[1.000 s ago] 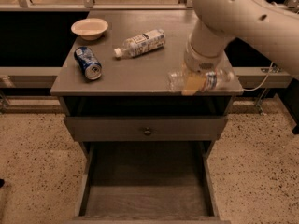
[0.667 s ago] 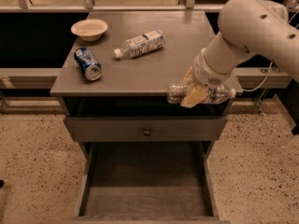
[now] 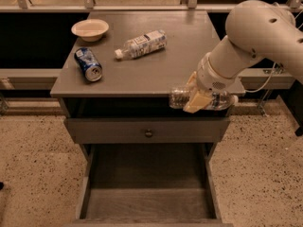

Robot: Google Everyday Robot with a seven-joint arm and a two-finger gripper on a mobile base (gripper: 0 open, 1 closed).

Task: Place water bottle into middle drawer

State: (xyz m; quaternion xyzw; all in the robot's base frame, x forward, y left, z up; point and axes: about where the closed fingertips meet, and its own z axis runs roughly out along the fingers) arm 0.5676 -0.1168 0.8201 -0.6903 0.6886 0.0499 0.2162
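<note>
The water bottle (image 3: 179, 98), small, clear and crinkled, lies sideways in my gripper (image 3: 196, 96), which is shut on it. I hold it in the air just past the front edge of the grey tabletop (image 3: 156, 67), at the right, in front of the dark gap under the top. The middle drawer (image 3: 147, 197) is pulled out wide open below, a grey box with a bare plank floor. The bottle is above and to the right of the drawer's middle.
On the tabletop lie a blue soda can (image 3: 88, 64), a white-labelled bottle (image 3: 141, 44) and a cream bowl (image 3: 90, 29). A shallow drawer front with a round knob (image 3: 148, 133) sits above the open drawer. Speckled floor lies on both sides.
My arm has carried the bottle forward off the tabletop's right part, over its front edge, and slightly lower. The other objects have not moved.
</note>
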